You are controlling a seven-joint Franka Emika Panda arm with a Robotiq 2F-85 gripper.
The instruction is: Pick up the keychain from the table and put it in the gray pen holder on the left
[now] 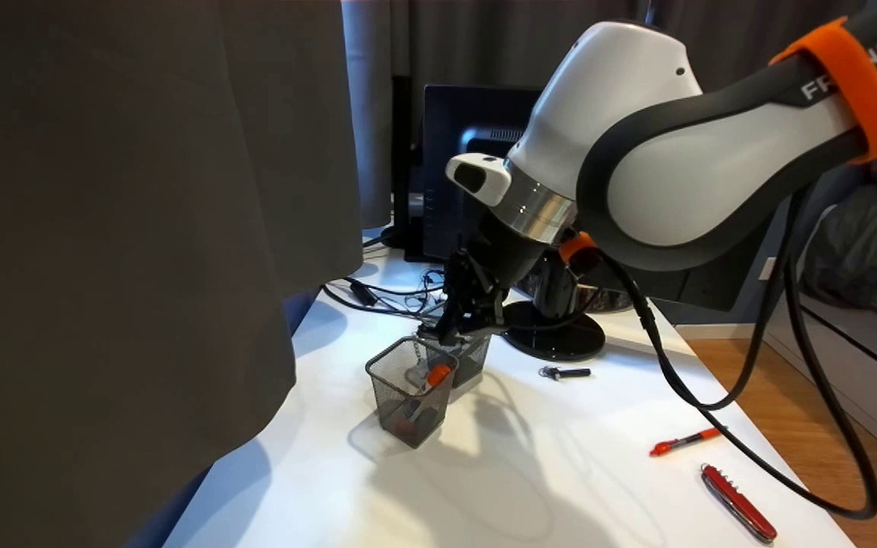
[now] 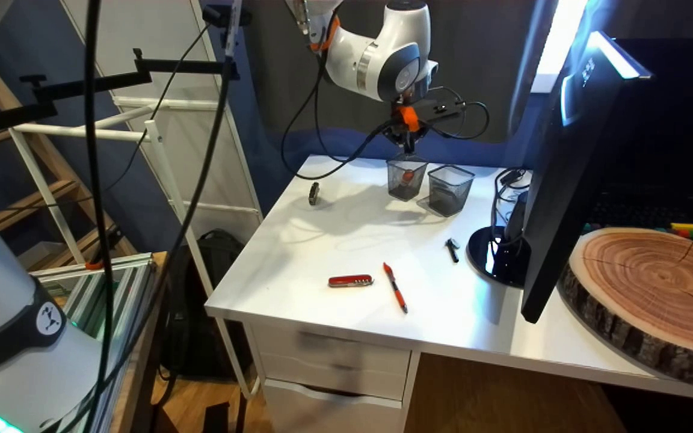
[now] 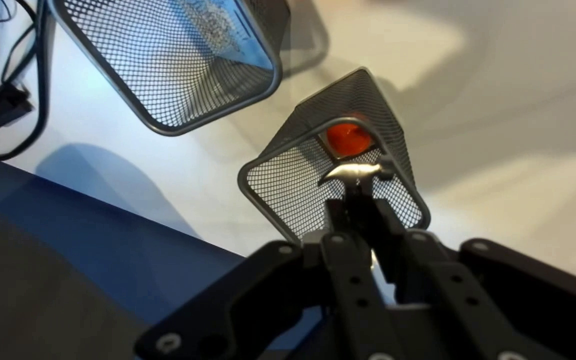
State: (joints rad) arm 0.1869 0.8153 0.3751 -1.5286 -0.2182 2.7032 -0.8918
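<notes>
Gripper (image 3: 361, 212) is shown nearest in the wrist view, its fingertips clenched on the hammer-shaped keychain (image 3: 353, 171). The keychain is held over the mouth of the gray pen holder (image 3: 288, 195); whether any part is dipped below the rim cannot be told. Inside the gray pen holder an orange-red object (image 3: 348, 140) is seen. Just beside, a second mesh cup (image 3: 168, 131) is placed. Farther off, on the white table (image 1: 621, 411), a red pen (image 1: 688, 441) and a red pocketknife (image 1: 739, 504) are laid.

I can read "FR" and "NKA" on the arm (image 1: 667, 175), two o'clock in an exterior view; "MIKA" on the base (image 2: 30, 368), eight o'clock in an exterior view.
</notes>
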